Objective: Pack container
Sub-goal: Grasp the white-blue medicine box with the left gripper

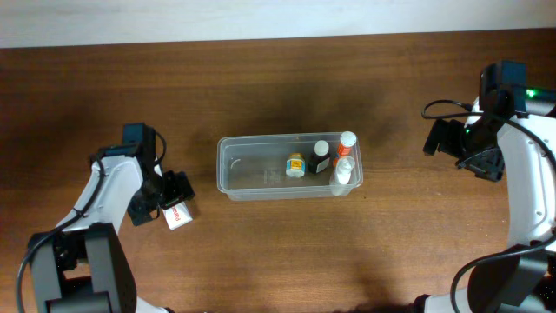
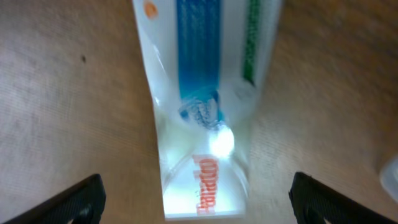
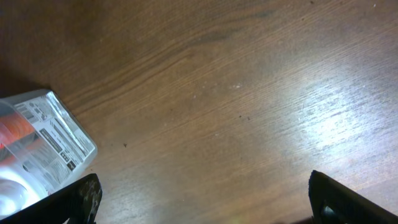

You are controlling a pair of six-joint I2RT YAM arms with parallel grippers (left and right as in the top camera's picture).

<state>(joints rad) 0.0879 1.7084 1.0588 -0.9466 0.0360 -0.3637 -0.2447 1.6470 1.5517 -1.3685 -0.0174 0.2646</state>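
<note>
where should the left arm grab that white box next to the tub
Pinch the white box across its narrow width, on its long sides, coming from above: it lies flat on the table, with the left gripper open astride it.

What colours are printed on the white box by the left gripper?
Blue and green bands, red lettering on the box; clearest in left wrist view.
</note>
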